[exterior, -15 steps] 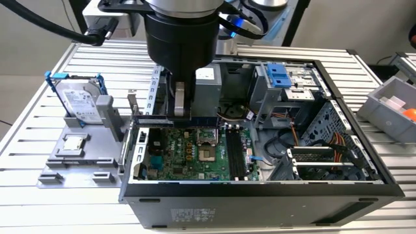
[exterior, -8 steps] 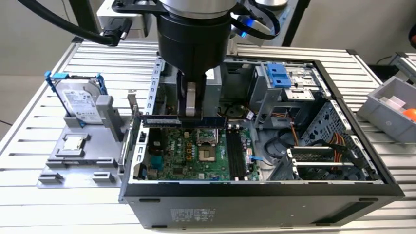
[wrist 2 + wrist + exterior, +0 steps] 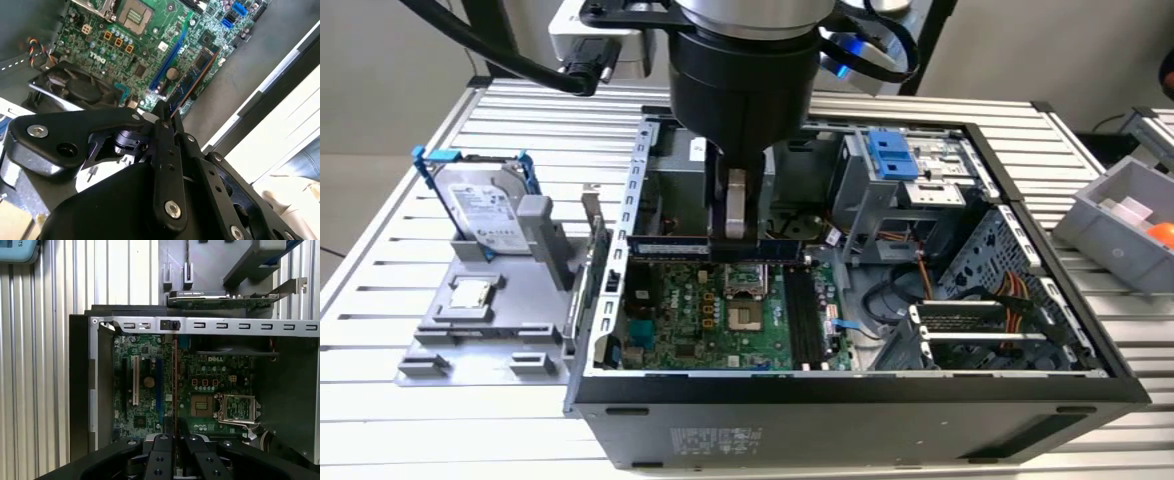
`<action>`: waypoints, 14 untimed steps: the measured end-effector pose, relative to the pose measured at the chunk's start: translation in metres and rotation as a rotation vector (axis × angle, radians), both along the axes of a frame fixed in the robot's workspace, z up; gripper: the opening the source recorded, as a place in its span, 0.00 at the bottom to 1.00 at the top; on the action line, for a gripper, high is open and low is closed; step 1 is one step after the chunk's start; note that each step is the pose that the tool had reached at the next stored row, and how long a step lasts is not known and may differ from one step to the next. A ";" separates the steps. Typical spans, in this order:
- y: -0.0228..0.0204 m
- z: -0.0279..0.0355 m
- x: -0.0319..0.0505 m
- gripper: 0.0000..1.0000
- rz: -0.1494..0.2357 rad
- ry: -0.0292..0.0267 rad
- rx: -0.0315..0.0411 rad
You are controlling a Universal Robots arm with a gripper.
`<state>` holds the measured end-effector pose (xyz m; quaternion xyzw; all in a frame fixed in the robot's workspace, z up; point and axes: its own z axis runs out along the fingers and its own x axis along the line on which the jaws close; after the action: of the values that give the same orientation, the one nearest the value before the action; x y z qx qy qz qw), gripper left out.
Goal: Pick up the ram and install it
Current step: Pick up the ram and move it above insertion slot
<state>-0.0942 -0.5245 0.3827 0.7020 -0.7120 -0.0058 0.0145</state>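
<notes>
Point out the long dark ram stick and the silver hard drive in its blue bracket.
long dark ram stick [image 3: 670, 246], exterior view, its flat side.
silver hard drive [image 3: 483, 207], exterior view, its labelled face.

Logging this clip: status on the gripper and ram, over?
Gripper shut on the ram. Ram held on edge inside the open computer case, above the motherboard. No obstruction seen beneath it.

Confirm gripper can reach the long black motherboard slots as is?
Likely yes: the case is open-topped, the gripper, holding the ram, hangs above the motherboard, and nothing covers the slots.
</notes>
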 end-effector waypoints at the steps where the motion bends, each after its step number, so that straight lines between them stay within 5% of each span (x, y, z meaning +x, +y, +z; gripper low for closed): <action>1: 0.0000 0.0000 0.0018 0.00 0.000 0.0000 0.0000; 14: 0.0000 0.0000 0.0247 0.00 0.000 0.0000 0.0000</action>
<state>-0.0694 -0.5244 0.3828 0.7020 -0.7120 -0.0058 0.0145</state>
